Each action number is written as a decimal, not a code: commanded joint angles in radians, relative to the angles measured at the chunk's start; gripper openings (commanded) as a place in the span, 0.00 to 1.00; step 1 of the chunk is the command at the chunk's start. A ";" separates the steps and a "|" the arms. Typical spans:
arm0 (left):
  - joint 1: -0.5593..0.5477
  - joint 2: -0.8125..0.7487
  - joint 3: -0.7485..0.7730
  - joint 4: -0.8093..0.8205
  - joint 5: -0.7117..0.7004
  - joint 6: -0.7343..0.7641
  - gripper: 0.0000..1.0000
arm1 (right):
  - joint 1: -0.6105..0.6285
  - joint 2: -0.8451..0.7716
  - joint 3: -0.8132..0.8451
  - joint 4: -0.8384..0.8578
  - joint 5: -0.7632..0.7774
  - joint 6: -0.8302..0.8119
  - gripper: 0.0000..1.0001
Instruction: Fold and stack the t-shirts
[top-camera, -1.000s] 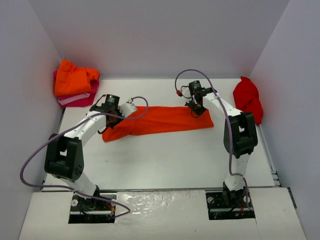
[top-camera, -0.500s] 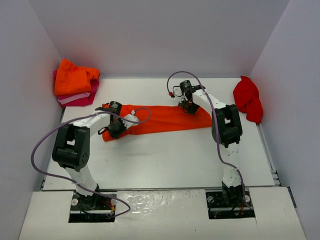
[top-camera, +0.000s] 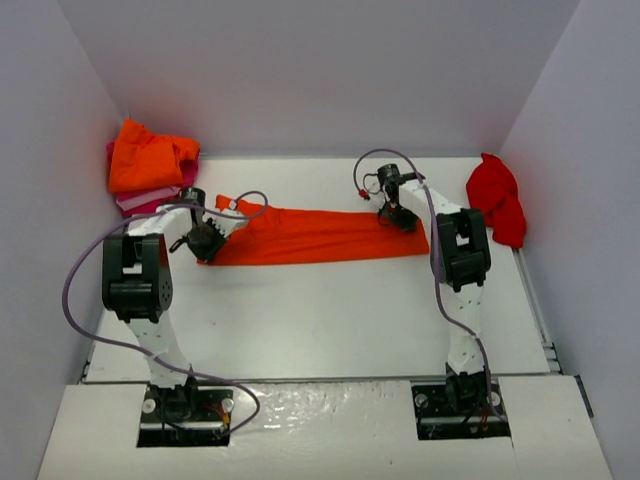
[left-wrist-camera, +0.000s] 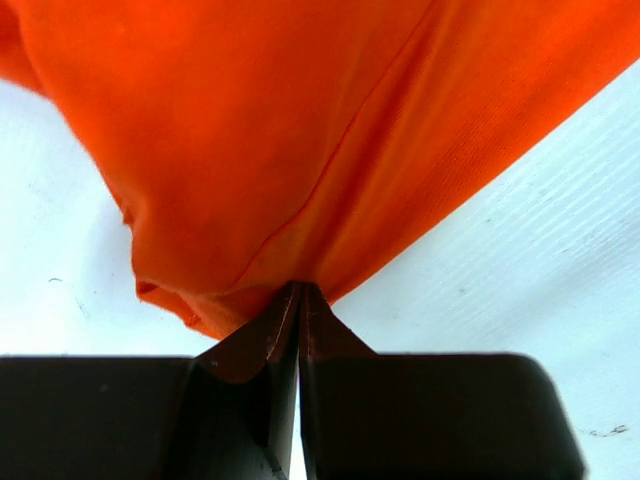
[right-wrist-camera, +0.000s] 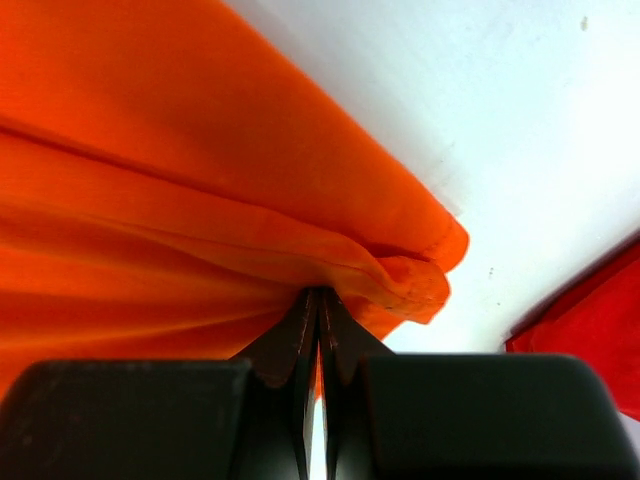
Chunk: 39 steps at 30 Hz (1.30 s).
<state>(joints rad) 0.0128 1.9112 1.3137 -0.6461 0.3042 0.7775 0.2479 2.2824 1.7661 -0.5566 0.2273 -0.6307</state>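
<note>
Shift since a second ago: my left gripper (top-camera: 204, 240) has gone toward the left wall, my left elbow has moved toward the back wall, and the cloth strung between my two grippers now lies straighter and flatter.
Left gripper: pressed together, pinching the left end of the orange t-shirt (top-camera: 320, 236); in my left wrist view the fabric gathers into a point right at the fingertips.
Right gripper (top-camera: 393, 212): pressed together too, pinching a bunched hem near the right end of the same shirt; a small curl of cloth sits just past my tips.
Orange t-shirt: a long narrow band running left to right across the far half of the table (top-camera: 330, 310), both ends in my grip, the middle resting on the surface.
Red t-shirt (top-camera: 497, 200): crumpled against the right wall, near my right gripper but apart from the orange band; its edge shows in the corner of my right wrist view.
Stack: at the far left corner, a loosely folded orange tee (top-camera: 148, 155) on top of a pink tee (top-camera: 133, 199) and a magenta tee (top-camera: 168, 203).
</note>
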 joint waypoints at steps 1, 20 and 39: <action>0.033 0.018 -0.052 -0.013 -0.079 0.066 0.00 | -0.035 0.071 -0.008 -0.035 -0.003 0.000 0.00; 0.030 -0.421 -0.129 -0.079 0.050 0.081 0.00 | -0.012 -0.269 -0.004 -0.039 0.080 -0.029 0.00; -0.127 -0.247 -0.054 -0.032 0.050 -0.012 0.00 | -0.041 0.207 0.456 -0.017 0.114 -0.060 0.00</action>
<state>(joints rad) -0.0857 1.6569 1.1991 -0.6990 0.3363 0.7918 0.2306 2.4969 2.1138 -0.5761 0.3199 -0.6923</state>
